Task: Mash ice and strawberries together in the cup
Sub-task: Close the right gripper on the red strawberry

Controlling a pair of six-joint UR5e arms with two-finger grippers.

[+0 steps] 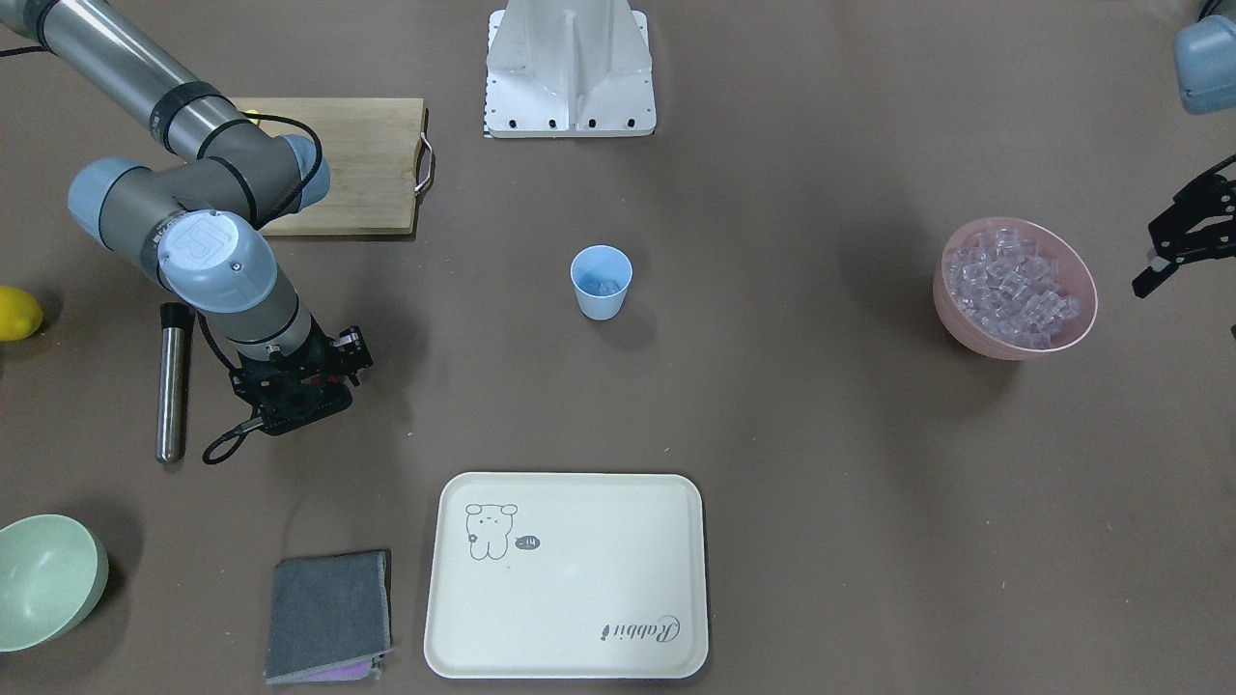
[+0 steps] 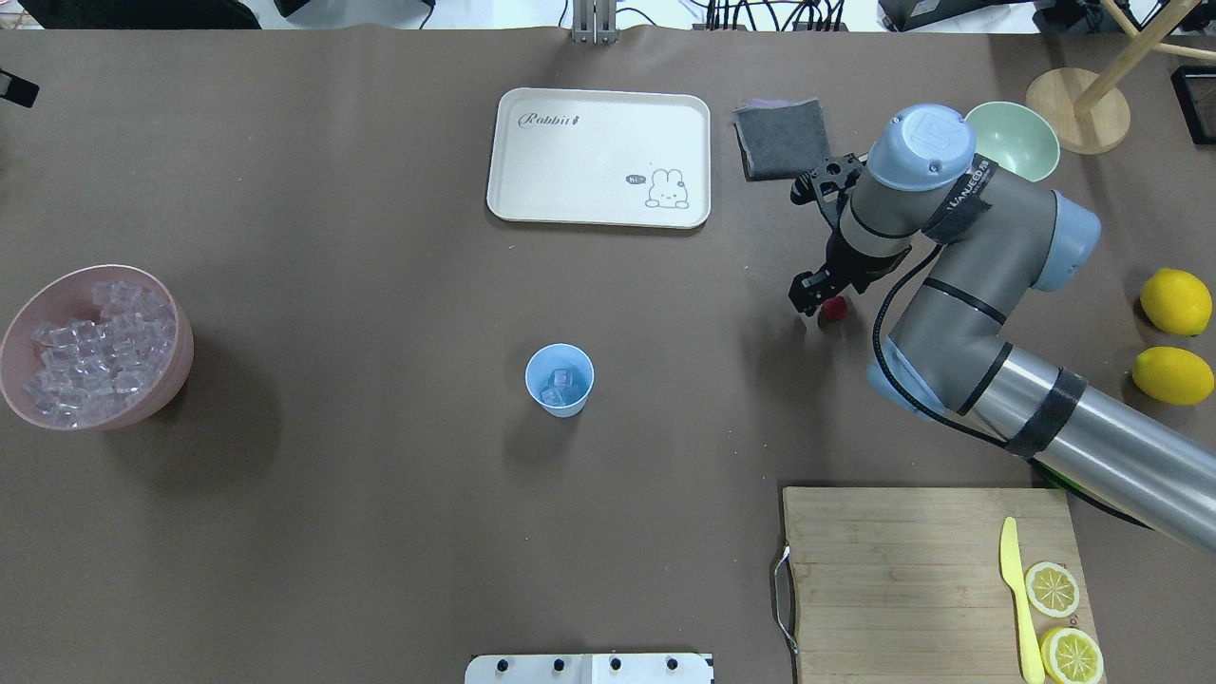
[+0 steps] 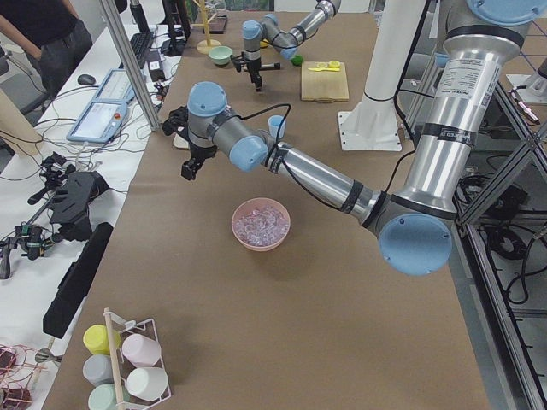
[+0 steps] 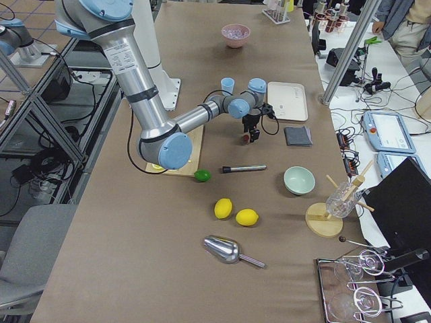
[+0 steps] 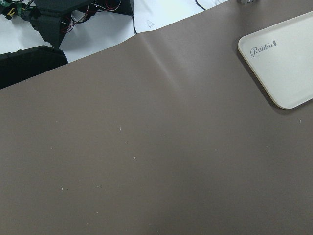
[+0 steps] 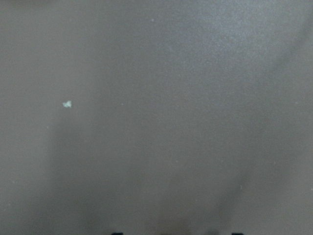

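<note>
The light blue cup [image 2: 560, 380] stands mid-table with a few ice cubes [image 2: 560, 385] in it; it also shows in the front view [image 1: 601, 282]. A pink bowl [image 2: 161, 380] at the left holds many more ice cubes [image 2: 90, 347]. The small red strawberry [image 2: 835, 309] lies on the table to the right of the cup. My right gripper [image 2: 826, 302] is down at the table around it. One black finger [image 2: 804, 291] stands just left of the berry, apart from it. My left gripper [image 1: 1164, 259] hangs open and empty beyond the pink bowl.
A cream tray [image 2: 598, 157], grey cloth [image 2: 781, 138] and green bowl [image 2: 1016, 141] lie at the far side. A metal muddler [image 1: 173, 381] lies near the right arm. Two lemons [image 2: 1176, 302] and a cutting board [image 2: 902, 570] with knife and lemon slices lie at the right.
</note>
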